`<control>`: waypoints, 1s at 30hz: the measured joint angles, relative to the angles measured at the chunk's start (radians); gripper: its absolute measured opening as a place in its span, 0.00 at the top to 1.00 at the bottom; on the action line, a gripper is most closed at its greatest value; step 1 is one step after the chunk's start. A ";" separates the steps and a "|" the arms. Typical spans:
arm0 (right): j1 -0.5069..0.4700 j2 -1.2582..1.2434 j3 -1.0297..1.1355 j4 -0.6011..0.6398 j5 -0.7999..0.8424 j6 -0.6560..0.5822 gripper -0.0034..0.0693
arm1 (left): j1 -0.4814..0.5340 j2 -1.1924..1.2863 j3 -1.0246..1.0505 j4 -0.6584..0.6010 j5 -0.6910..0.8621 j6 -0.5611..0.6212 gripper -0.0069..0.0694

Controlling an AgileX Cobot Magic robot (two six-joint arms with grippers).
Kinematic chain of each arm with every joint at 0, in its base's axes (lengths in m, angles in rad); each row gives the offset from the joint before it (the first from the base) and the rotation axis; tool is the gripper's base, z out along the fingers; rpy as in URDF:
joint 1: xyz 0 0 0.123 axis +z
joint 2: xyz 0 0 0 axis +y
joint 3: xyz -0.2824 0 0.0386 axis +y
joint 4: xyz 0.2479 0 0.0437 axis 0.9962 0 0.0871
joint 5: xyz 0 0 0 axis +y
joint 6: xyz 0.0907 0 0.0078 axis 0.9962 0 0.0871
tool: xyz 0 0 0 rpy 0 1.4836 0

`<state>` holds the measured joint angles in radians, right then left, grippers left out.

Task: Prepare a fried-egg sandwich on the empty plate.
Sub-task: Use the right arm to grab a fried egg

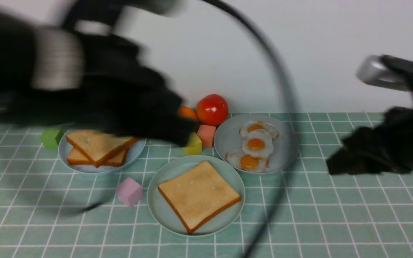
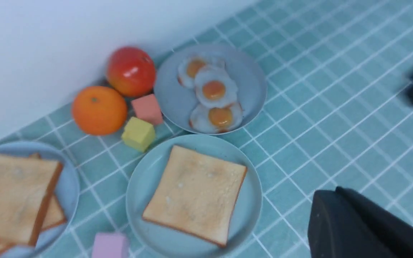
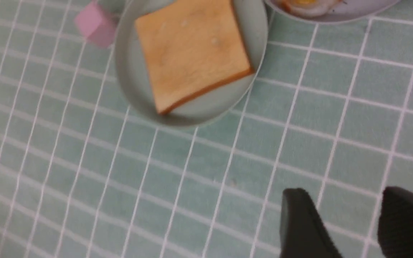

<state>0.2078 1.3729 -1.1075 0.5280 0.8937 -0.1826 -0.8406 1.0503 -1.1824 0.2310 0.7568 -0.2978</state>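
Note:
The pale mint-green plate [image 1: 163, 179] sits front centre and holds a single golden toast slice [image 1: 198, 195]. No stacked sandwich is in view. The plate [image 2: 142, 186] and slice [image 2: 195, 193] also show in the left wrist view, and again in the right wrist view [image 3: 131, 71] [image 3: 192, 53]. Three fried eggs [image 1: 256, 144] lie on the grey-blue plate [image 1: 228, 139]. Two toast slices [image 1: 95, 145] lie on the light-blue plate [image 1: 136, 150]. My left gripper [image 1: 186, 138], blurred, hangs over the yellow cube; its fingers [image 2: 335, 195] are together and empty. My right gripper [image 1: 335, 166] [image 3: 342, 204] is open and empty, right of the egg plate.
A tomato [image 1: 212, 109] and an orange [image 1: 186, 113] stand by the back wall. Small cubes lie about: salmon [image 1: 206, 135], yellow [image 1: 193, 145], green [image 1: 51, 138], pink [image 1: 129, 191]. A black cable [image 1: 281, 107] arcs across the egg plate's right side.

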 joint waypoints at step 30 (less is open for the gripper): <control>-0.092 0.886 -0.570 0.312 -0.150 -0.077 0.48 | 0.000 -0.613 0.556 0.053 -0.366 -0.248 0.93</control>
<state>0.1158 2.2588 -1.6779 0.8397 0.7433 -0.2597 -0.8406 0.4370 -0.6263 0.2844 0.3905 -0.5457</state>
